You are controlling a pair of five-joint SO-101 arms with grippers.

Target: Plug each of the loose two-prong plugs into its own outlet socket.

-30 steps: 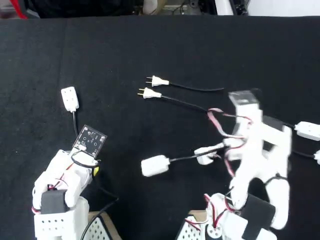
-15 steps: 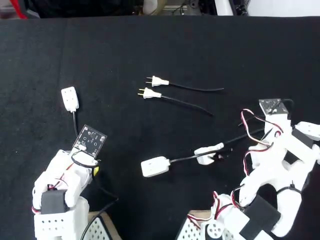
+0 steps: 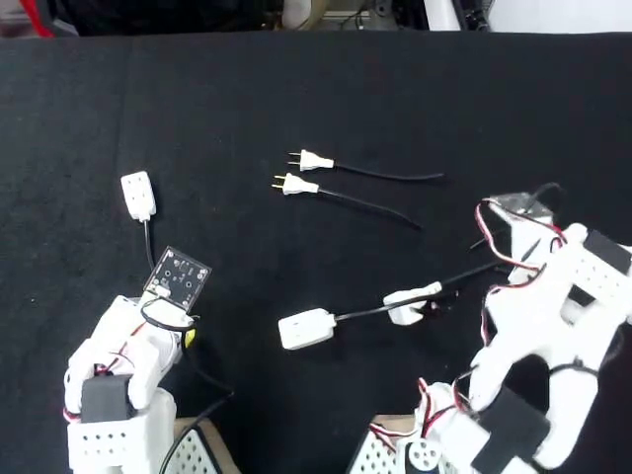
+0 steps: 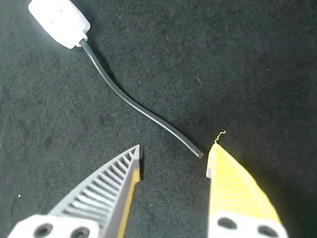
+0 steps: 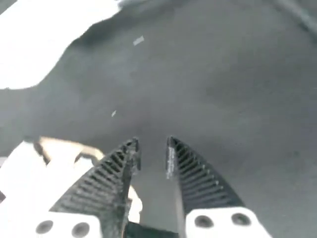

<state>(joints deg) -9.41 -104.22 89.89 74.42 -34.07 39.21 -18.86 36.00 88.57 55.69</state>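
Two loose white two-prong plugs (image 3: 314,160) (image 3: 294,184) lie side by side at the table's centre, black cords trailing right. A white outlet socket (image 3: 138,196) lies at the left; it also appears as the socket (image 4: 59,22) beyond my left gripper (image 4: 177,148), which is open over the end of that socket's black cord (image 4: 143,114). A second socket (image 3: 305,328) lies at the centre front, its cord passing a small white piece (image 3: 410,301). My right gripper (image 5: 151,144) hangs over bare cloth, open by a narrow gap and holding nothing.
The left arm (image 3: 128,346) sits folded at the front left. At the front right stands the right arm (image 3: 553,306) with red and white wires. A blurred white shape (image 5: 44,44) lies beyond the right gripper. Black cloth (image 3: 395,89) covers the table.
The right arm has swung a little further to the right and drawn back. The left arm, plugs and sockets have not moved.
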